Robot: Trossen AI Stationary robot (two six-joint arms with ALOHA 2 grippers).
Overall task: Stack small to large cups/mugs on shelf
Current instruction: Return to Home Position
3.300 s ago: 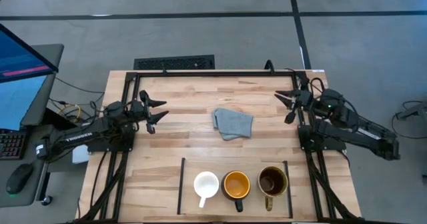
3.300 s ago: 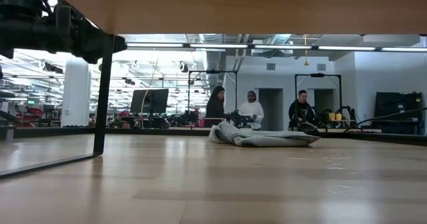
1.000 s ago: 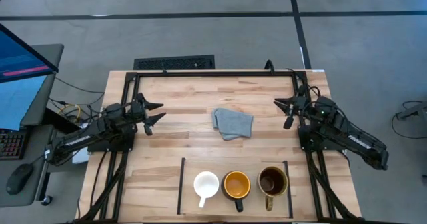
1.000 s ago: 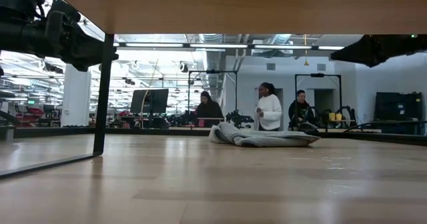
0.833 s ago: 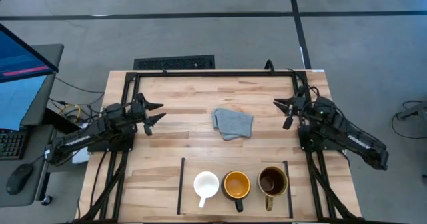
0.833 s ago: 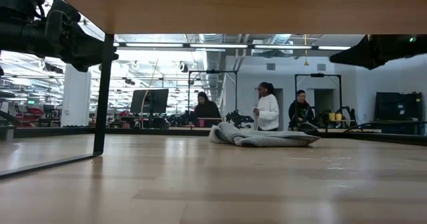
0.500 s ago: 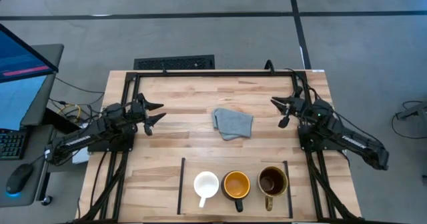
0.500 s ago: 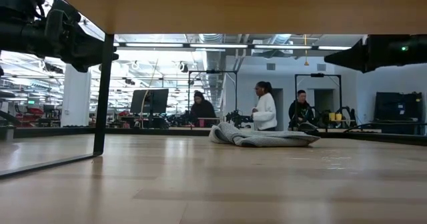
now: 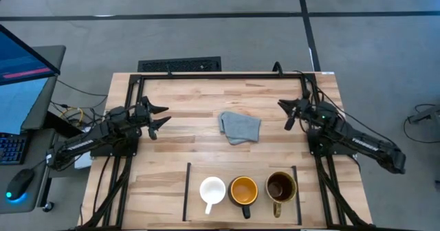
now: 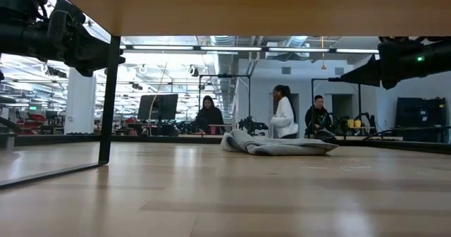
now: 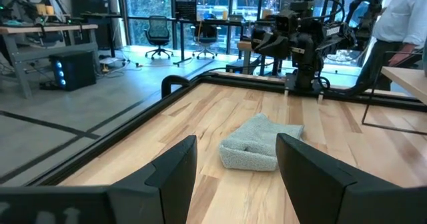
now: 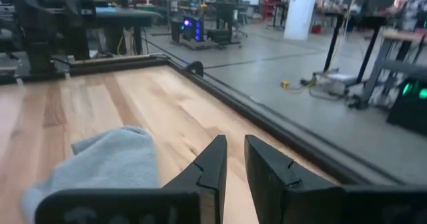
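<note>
Three mugs stand upright in a row on the light wooden shelf (image 9: 198, 174), between two thin black bars at the table's near edge. From left to right they are the small white mug (image 9: 212, 190), the dark mug with orange inside (image 9: 243, 190) and the brownish-gold mug (image 9: 280, 186). Their handles point toward the near edge. My left gripper (image 9: 162, 115) is open and empty at the table's left. My right gripper (image 9: 287, 114) is empty at the right, its fingers a narrow gap apart (image 12: 235, 151). Both point toward the table's middle.
A crumpled grey cloth (image 9: 240, 127) lies at the table's middle between the two grippers; it also shows in the left wrist view (image 11: 257, 143) and the right wrist view (image 12: 113, 161). A black metal frame (image 9: 206, 76) runs along the table's edges. People move in the room beyond (image 10: 282, 113).
My right gripper has moved a little toward the table's left, toward the grey cloth, and comes further into the low view from the right. The mugs and the cloth have stayed where they were.
</note>
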